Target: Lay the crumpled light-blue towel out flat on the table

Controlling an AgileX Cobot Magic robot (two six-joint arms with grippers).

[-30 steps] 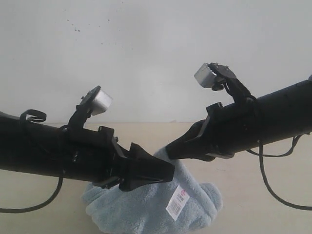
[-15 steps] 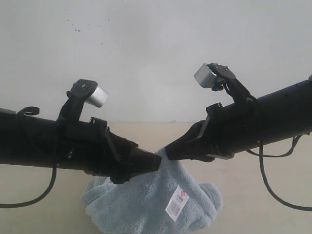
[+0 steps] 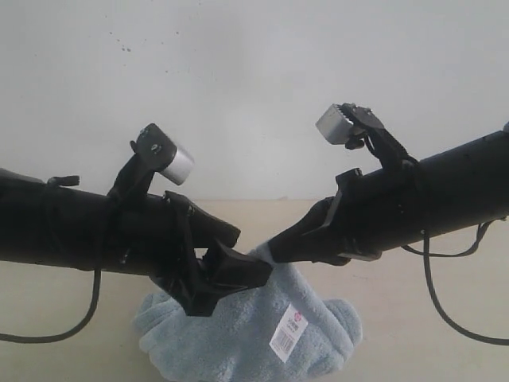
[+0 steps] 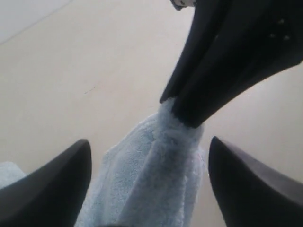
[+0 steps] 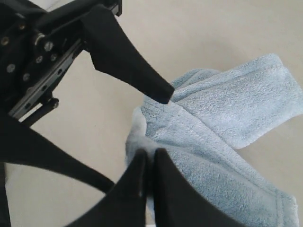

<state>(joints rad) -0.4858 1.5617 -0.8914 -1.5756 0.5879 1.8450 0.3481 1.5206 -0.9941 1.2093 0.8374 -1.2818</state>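
Towel (image 3: 231, 338), pale blue terry cloth, lies bunched in a heap on the wide beige table (image 3: 398, 350), one fold drawn up into a peak above the rest. Two black arms reach in from either side and meet over the heap. The right gripper (image 3: 274, 248) has its fingers pressed together on that raised peak, pinching the cloth at its tip. The left gripper (image 3: 242, 274) sits just beside it with its jaws spread wide. In the left wrist view the lifted fold runs up between the two fingers (image 4: 52, 189). Whether either finger touches the cloth is hard to tell from these angles. A small white printed label (image 3: 289, 330) shows on the towel's near face, below the right gripper.
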